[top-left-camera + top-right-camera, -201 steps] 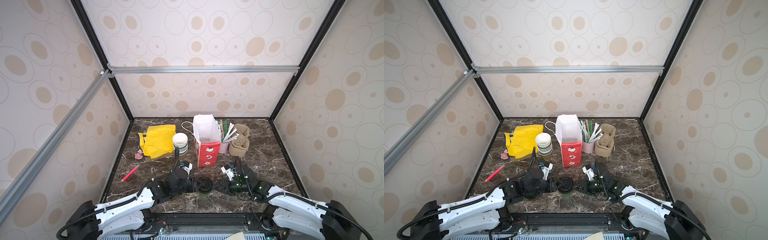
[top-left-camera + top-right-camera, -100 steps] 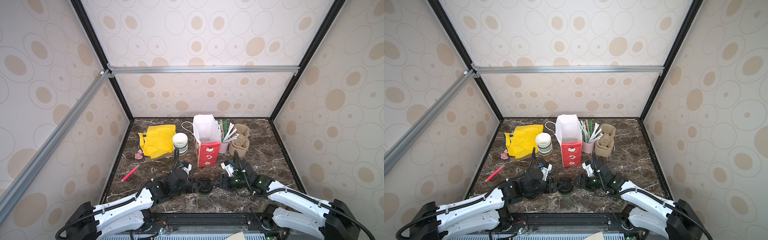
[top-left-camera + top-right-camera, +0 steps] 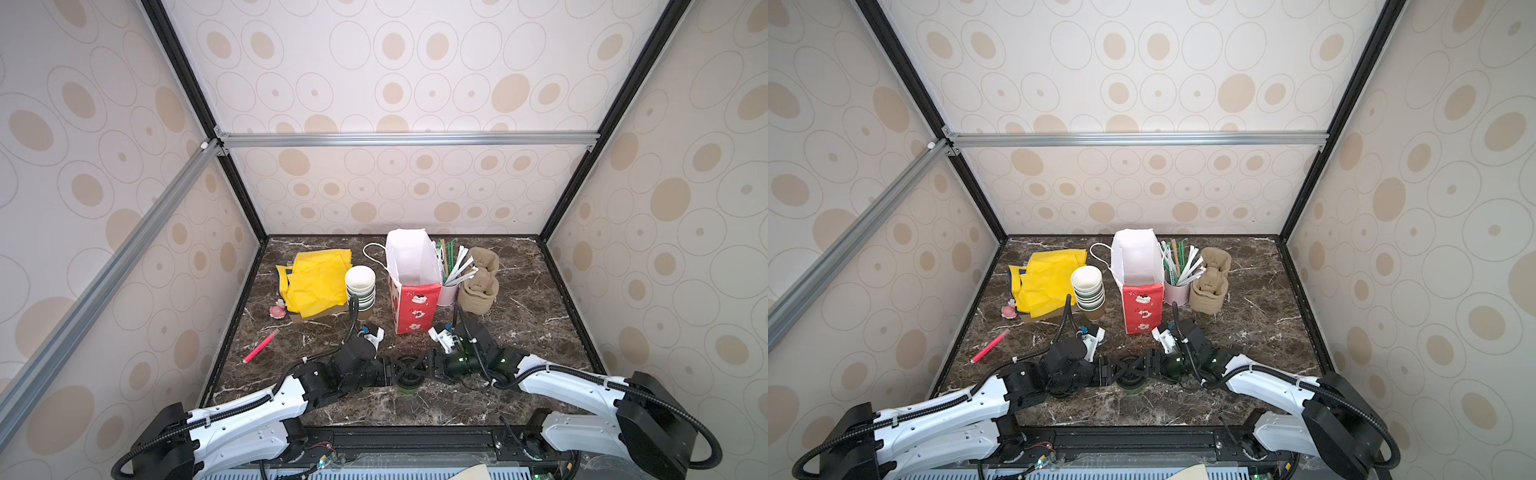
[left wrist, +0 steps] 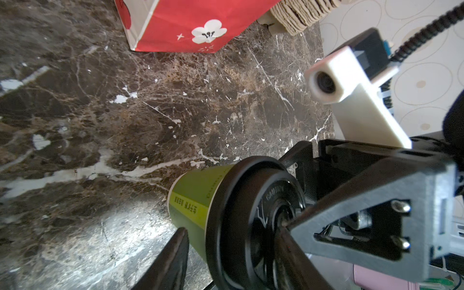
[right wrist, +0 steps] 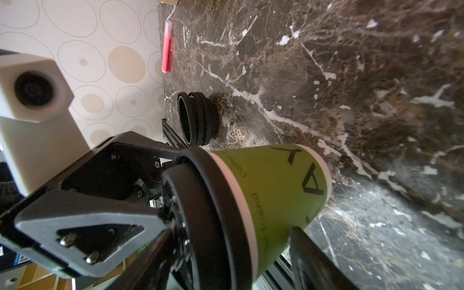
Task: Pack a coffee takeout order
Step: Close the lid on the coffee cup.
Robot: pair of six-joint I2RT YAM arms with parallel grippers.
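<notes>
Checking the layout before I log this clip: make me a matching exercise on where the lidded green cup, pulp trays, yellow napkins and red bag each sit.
Things:
1. green cup
2. pulp trays
3. yellow napkins
4. red bag

Places:
a. back left
b. front centre
c. back, right of centre
d. back centre, standing open

Pairs: 1-b, 2-c, 3-a, 4-d

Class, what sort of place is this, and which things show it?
Likely a robot test booth set up as a coffee counter: patterned panels, two robot arms, and a table with paper cups and a bag.
</notes>
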